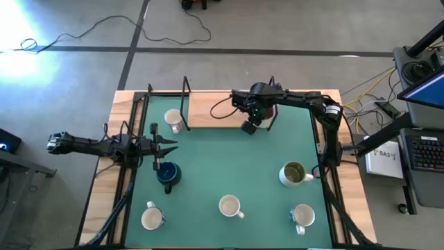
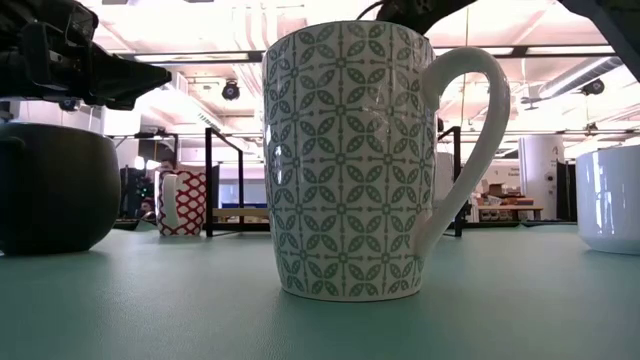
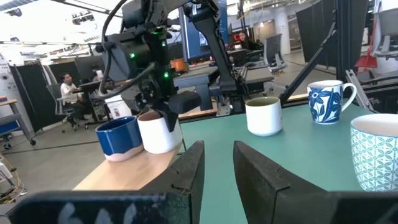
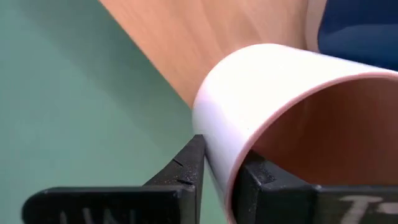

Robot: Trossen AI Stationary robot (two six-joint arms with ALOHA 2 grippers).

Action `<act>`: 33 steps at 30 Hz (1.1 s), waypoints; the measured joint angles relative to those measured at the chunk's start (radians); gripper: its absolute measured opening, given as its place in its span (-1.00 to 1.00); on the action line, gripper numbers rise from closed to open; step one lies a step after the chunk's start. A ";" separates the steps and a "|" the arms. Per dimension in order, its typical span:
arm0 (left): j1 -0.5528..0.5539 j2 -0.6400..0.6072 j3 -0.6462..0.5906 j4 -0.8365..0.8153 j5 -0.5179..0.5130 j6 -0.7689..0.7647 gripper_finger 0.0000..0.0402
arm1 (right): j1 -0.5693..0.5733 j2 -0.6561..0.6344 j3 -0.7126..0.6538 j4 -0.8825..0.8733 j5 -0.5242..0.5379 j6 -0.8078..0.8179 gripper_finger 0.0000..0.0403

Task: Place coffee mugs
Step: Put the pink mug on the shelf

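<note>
Right hand (image 4: 214, 177) is being opened on pink-lined mug (image 4: 273, 106) rim at tabletop (image 1: 229, 160) far edge, upright | left hand (image 3: 214, 180), released, is being held well apart.

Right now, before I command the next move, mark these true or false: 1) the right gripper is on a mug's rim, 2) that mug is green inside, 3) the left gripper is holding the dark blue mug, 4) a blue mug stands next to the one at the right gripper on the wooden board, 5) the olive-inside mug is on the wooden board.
1) True: the right gripper is opening on the wall of the pink-inside mug.
2) False: it is pink inside.
3) False: the left gripper is open, beside the dark blue mug.
4) True: the blue mug is there.
5) False: the olive-inside mug stands on the green mat.
</note>
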 joint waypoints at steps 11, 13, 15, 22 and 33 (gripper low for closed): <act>0.000 0.000 0.000 0.000 0.000 0.000 -0.66 | 0.002 0.000 0.000 0.010 -0.009 -0.007 -0.78; 0.000 0.000 0.000 0.000 0.000 0.000 -0.66 | 0.002 0.000 0.000 0.010 -0.009 -0.007 -0.78; 0.000 0.000 0.000 0.000 0.000 0.000 -0.66 | 0.002 0.000 0.000 0.012 -0.009 -0.008 -0.78; 0.000 0.000 0.000 0.000 0.000 0.000 -0.66 | 0.002 0.001 0.024 0.024 -0.012 -0.010 -0.78; 0.000 0.000 0.000 0.000 0.000 0.000 -0.66 | 0.002 -0.003 0.026 0.005 -0.008 -0.010 -0.74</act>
